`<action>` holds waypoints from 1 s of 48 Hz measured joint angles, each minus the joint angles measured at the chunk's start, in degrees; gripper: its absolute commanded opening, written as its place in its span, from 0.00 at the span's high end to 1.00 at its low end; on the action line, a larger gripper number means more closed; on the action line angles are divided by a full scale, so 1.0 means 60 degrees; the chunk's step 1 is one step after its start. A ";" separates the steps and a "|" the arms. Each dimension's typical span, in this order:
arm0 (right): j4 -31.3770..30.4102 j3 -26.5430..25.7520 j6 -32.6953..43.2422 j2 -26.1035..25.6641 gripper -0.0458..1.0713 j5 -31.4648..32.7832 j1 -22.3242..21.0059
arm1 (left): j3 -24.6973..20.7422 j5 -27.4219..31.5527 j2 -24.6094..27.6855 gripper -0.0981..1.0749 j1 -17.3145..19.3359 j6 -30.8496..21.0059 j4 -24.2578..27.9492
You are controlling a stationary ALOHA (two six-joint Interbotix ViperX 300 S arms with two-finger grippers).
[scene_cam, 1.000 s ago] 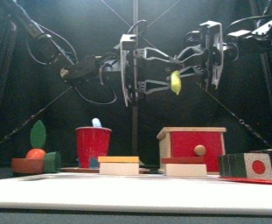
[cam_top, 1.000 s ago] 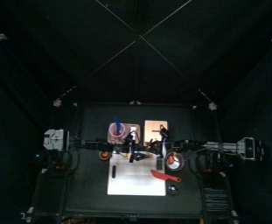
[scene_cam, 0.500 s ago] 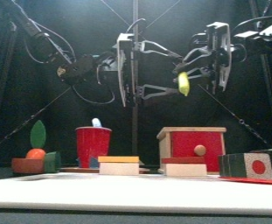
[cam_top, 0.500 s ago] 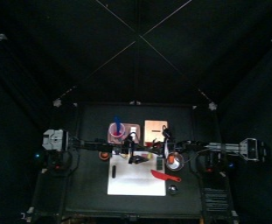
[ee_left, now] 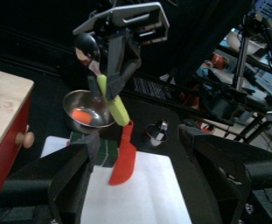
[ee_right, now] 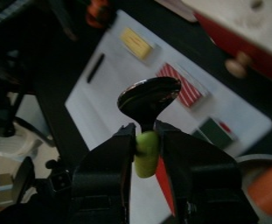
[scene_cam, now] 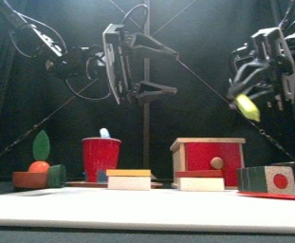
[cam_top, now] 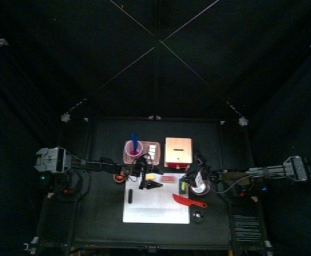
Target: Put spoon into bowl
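High above the table's right side, the spoon (scene_cam: pixel 248 105) hung in the right gripper (scene_cam: pixel 267 84), its yellow-green handle pinched between the jaws and slanting down and to the right. Seen from the right wrist, the spoon (ee_right: pixel 146 114) had a dark rounded bowl end pointing away from the jaws, over the white mat (ee_right: pixel 126 83) below. From the left wrist the same spoon (ee_left: pixel 112 98) showed gripped under the right gripper (ee_left: pixel 108 61), above a metal dish (ee_left: pixel 84 109) holding something orange and a red curved item (ee_left: pixel 122 156) on the mat.

The bowl (cam_top: pixel 136 150) sat on the table's right side, below the spoon.

The left gripper (scene_cam: pixel 116 66) hung in the air left of centre, jaws spread wide and holding nothing.

Along the back stood a red cup (scene_cam: pixel 101 157) and a red wooden box (scene_cam: pixel 208 159).
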 measured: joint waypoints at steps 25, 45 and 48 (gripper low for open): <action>0.5156 -0.0469 -0.0044 -0.1655 0.43 0.5596 0.0967 | 0.0469 0.0396 -0.0425 0.04 -0.0044 -0.0015 0.0425; 0.8511 -0.0850 -0.0059 -0.1274 0.43 0.7324 0.0000 | 0.1157 0.0410 -0.0923 0.04 0.0059 0.0000 0.0454; 0.8599 -0.0864 -0.0059 -0.1143 0.43 0.7456 -0.0264 | 0.1260 0.0410 -0.0981 0.04 0.0088 0.0000 0.0483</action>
